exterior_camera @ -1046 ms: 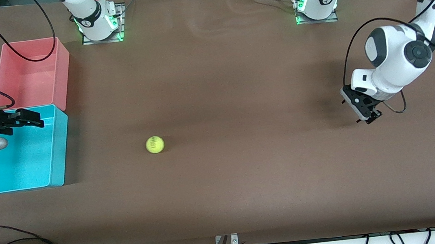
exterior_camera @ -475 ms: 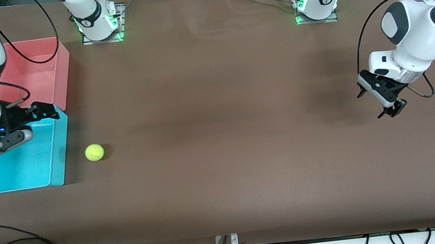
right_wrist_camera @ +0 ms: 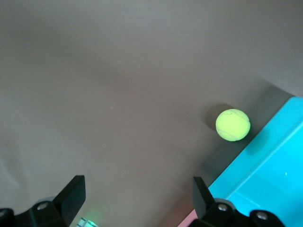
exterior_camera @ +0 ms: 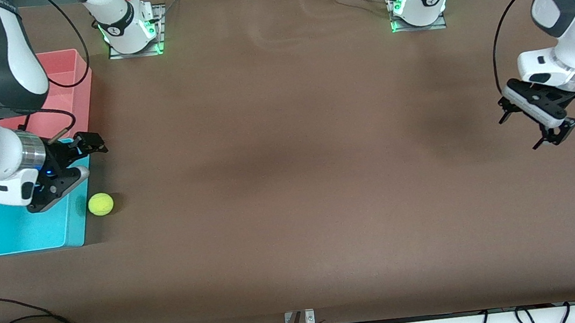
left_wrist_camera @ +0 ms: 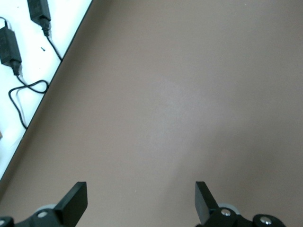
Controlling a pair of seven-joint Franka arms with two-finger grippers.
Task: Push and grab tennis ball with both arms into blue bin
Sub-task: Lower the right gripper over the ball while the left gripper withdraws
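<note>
The yellow-green tennis ball [exterior_camera: 100,204] rests on the brown table right beside the outer wall of the blue bin [exterior_camera: 19,227], outside it. My right gripper [exterior_camera: 91,143] hangs open over the bin's corner nearest the pink tub, a little farther from the front camera than the ball. In the right wrist view the ball [right_wrist_camera: 233,125] lies ahead of the open right gripper [right_wrist_camera: 137,191], next to the blue bin [right_wrist_camera: 274,165]. My left gripper [exterior_camera: 521,132] is open over bare table at the left arm's end. The left wrist view shows the open left gripper [left_wrist_camera: 140,196] above bare table.
A pink tub [exterior_camera: 69,78] stands against the blue bin, farther from the front camera. The arm bases [exterior_camera: 128,25] lit green sit along the table's edge. Cables [exterior_camera: 24,321] trail at the near edge, and a table edge with cables [left_wrist_camera: 19,90] shows in the left wrist view.
The ball has rolled from mid-table to the blue bin's wall. My right gripper has swung out over the bin's corner toward the ball. My left arm has drawn back toward its end of the table.
</note>
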